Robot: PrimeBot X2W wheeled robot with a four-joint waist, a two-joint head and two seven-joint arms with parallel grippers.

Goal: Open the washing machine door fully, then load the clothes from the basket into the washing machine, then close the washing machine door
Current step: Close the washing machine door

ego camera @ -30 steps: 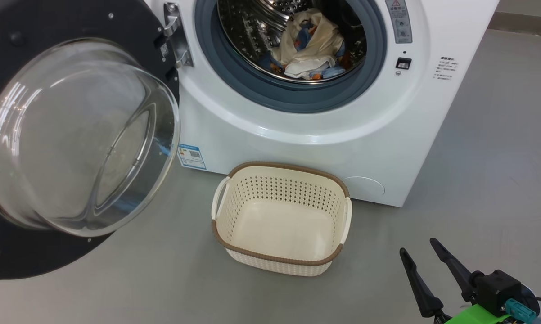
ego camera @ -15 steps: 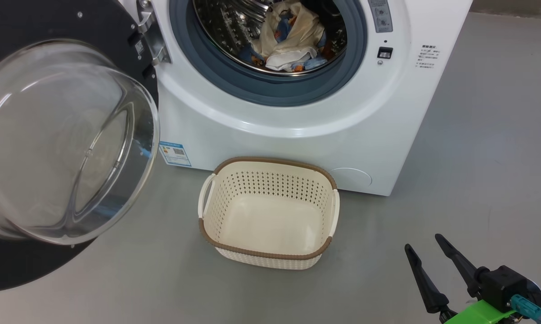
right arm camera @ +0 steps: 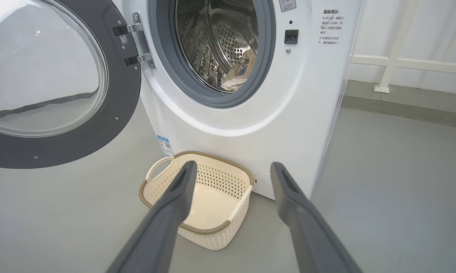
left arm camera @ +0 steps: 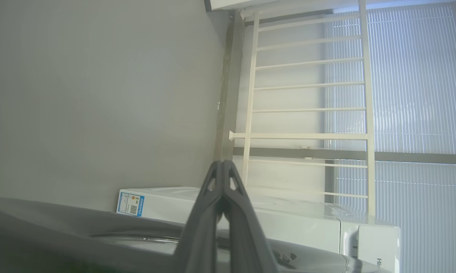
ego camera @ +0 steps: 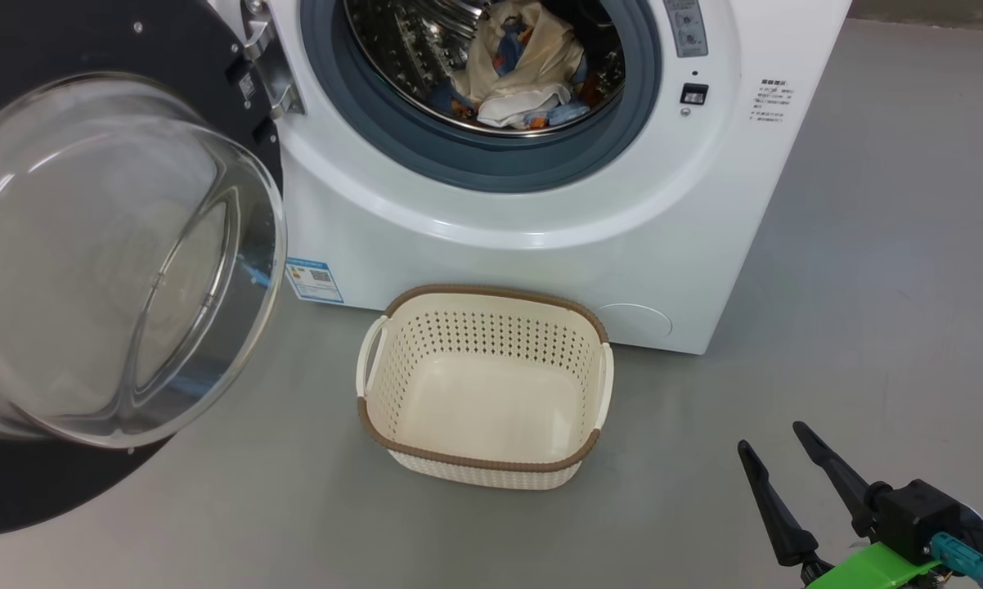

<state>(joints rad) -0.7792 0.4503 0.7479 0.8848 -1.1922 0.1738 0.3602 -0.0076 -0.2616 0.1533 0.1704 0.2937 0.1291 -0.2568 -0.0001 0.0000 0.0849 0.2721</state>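
Washing machine door (ego camera: 123, 245) stands wide open on our left of washing machine (ego camera: 540, 262); clothes (ego camera: 524, 74) heaped inside drum (ego camera: 401, 49); basket (ego camera: 475, 462) on floor (ego camera: 868, 286) just before it. Our right jaws spread apart, left jaws pressed together.

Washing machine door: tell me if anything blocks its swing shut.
Nothing visible does. The clothes lie inside the drum, behind the gasket; the basket sits on the floor, seemingly below the door's sweep.
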